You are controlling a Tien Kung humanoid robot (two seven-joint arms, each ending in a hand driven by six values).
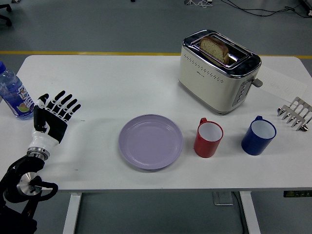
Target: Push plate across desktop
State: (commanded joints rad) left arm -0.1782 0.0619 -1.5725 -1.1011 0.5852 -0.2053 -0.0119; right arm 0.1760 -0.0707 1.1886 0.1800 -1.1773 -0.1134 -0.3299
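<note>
A lilac plate (150, 141) lies flat on the white table (122, 83), near its front edge and a little left of the middle. My left hand (53, 114) is open with its fingers spread, over the table's left part. It is well to the left of the plate and does not touch it. The right hand is not in view.
A water bottle (13, 94) stands at the far left, close to my left hand. A red mug (208, 138) stands just right of the plate, a blue mug (258, 135) farther right. A cream toaster (218, 70) with bread stands behind. A metal rack (294, 114) is at the right edge.
</note>
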